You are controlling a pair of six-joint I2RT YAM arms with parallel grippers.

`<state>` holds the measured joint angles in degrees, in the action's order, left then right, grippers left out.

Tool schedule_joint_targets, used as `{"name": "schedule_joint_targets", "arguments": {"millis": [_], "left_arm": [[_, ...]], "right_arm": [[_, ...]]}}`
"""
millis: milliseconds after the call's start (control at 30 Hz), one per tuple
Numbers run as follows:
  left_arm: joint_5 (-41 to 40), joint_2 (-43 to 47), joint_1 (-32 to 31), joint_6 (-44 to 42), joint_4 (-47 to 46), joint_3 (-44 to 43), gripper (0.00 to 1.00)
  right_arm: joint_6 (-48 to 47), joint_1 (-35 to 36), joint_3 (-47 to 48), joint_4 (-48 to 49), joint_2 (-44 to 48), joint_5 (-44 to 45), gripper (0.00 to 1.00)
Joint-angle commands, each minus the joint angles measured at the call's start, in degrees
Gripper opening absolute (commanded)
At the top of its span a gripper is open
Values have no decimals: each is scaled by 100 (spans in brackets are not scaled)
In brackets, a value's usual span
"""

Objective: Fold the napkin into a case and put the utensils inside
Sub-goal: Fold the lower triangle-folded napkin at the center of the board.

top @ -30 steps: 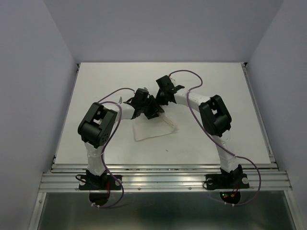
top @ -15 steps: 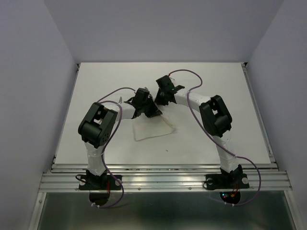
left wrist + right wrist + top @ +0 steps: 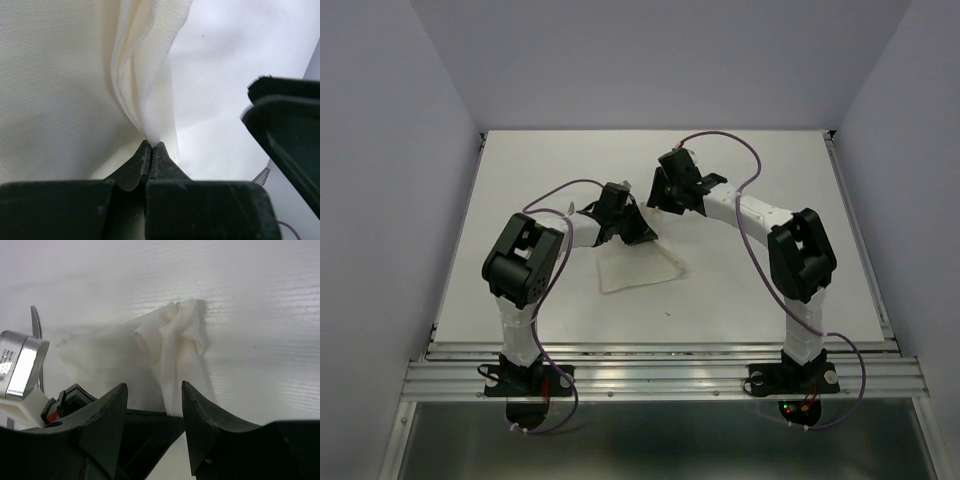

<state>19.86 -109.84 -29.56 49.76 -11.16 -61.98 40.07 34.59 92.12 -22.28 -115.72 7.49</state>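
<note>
White worktop (image 3: pixel 520 180), pale walls around. Napkin (image 3: pixel 638 268) lies mid-worktop, far edge bunched and lifted. Left jaws clamped together on that bunch. Right jaws apart, near it, holding nothing.

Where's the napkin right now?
Top view: the napkin lies mid-table, its far edge bunched and pinched in the left gripper; the open right gripper sits just beyond.
</note>
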Motion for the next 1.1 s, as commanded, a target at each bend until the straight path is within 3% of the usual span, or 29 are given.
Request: {"name": "schedule_joint_targets", "arguments": {"millis": [0, 133, 300, 500, 933, 1067], "left_arm": [[203, 253, 47, -186, -167, -113, 0], [264, 305, 73, -265, -115, -139, 0], [387, 297, 135, -396, -36, -201, 0], [484, 384, 196, -546, 43, -227, 0], [546, 420, 258, -809, 368, -456, 0], [554, 481, 310, -941, 518, -456, 0]], "right_arm": [[-193, 22, -429, 22, 515, 42, 54], [-500, 22, -1150, 285, 1007, -1, 61], [-1379, 22, -2319, 1181, 1771, -984, 69], [-1775, 22, -3243, 1401, 2334, -1460, 68], [-2136, 356, -3586, 1683, 2607, -1672, 70], [-1865, 356, -3621, 1736, 2879, -1078, 70]]}}
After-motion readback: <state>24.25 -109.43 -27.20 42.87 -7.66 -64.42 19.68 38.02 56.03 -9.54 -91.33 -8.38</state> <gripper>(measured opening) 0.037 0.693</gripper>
